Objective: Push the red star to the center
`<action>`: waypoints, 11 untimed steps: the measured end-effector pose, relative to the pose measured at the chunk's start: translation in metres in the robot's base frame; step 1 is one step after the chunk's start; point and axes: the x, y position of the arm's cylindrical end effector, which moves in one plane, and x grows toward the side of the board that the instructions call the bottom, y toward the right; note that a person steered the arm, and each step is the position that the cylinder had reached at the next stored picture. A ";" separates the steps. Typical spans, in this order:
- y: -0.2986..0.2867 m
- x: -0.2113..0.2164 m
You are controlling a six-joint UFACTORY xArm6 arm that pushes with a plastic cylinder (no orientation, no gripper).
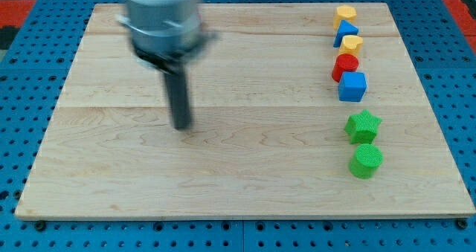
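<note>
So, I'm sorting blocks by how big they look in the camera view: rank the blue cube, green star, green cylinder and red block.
1. Blue cube and green star: alike.
2. Green cylinder.
3. Red block, partly hidden, so unsure.

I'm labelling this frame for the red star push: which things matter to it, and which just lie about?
For the job: red block, shape unclear; my tip, far to its left; wooden board.

Lying about: two yellow blocks, blue triangle, blue cube, green star, green cylinder.
</note>
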 end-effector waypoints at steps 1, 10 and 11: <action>-0.026 -0.102; -0.018 -0.108; -0.083 -0.161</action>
